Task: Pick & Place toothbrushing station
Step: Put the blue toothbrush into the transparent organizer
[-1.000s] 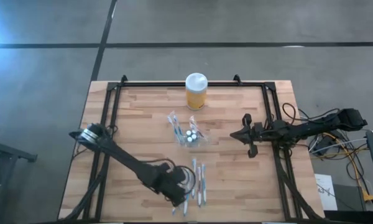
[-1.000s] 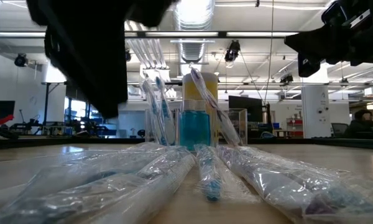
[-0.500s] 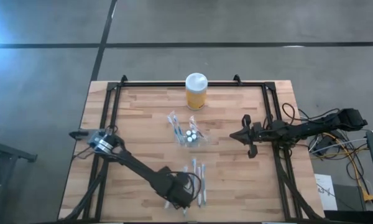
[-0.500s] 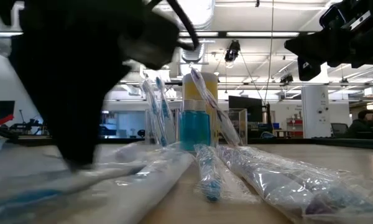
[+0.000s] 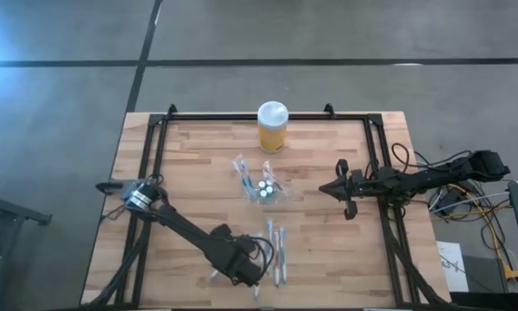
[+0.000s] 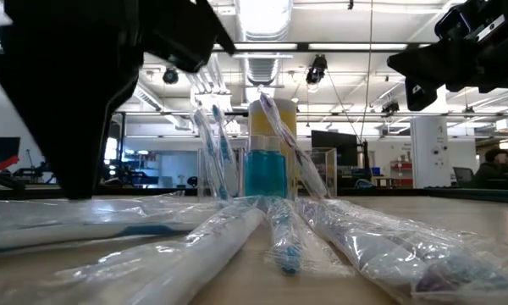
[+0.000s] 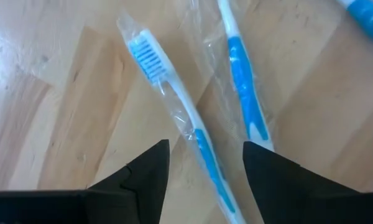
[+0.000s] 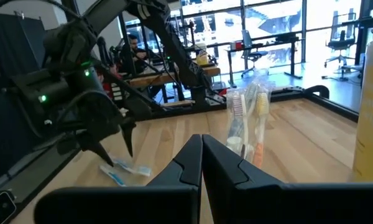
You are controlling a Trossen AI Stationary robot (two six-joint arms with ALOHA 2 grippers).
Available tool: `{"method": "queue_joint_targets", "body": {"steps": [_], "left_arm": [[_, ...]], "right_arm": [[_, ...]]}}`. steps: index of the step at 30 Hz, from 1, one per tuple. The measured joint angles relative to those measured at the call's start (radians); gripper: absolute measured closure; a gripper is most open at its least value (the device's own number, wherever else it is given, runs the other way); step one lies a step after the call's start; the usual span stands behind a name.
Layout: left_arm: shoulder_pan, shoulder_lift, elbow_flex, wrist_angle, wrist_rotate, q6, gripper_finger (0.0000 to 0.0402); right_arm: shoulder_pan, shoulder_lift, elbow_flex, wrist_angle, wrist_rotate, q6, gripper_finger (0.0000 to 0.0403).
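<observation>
- The left gripper [image 7: 205, 165] hangs near the table's [image 5: 190, 173] front edge; its wrist view shows the fingers apart over a wrapped toothbrush [image 7: 174, 118].
- A second ago that gripper was nearer the toothbrush row.
- The station [image 5: 266, 190], clear, holding upright brushes, stands mid-table before the jar [image 5: 272, 127].
- The right gripper [image 5: 338, 192], fingers together, hovers at the right.

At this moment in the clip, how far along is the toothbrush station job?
Done: a few wrapped toothbrushes already stand in the toothbrushing station mid-table. In hand: the left gripper hovers with open fingers over a wrapped blue toothbrush on the wood, not gripping it. Left: several more wrapped brushes lie near the front edge. The right gripper waits shut at the table's right side.
</observation>
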Motion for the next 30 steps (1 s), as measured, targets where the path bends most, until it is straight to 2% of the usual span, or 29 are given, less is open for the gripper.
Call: {"method": "queue_joint_targets", "body": {"steps": [7, 17, 30], "left_arm": [[0.009, -0.03, 0.001, 0.005, -0.007, -0.068, 0.0193], [0.055, -0.028, -0.017, 0.012, -0.086, -0.083, 0.0193], [0.084, -0.032, -0.171, 0.198, 0.014, -0.066, 0.0194]], "right_arm": [[0.0, 0.0, 0.0, -0.003, 0.0, 0.003, 0.0394], [0.0, 0.0, 0.0, -0.009, -0.003, 0.014, 0.0394], [0.0, 0.0, -0.001, -0.019, -0.002, 0.01, 0.0394]]}}
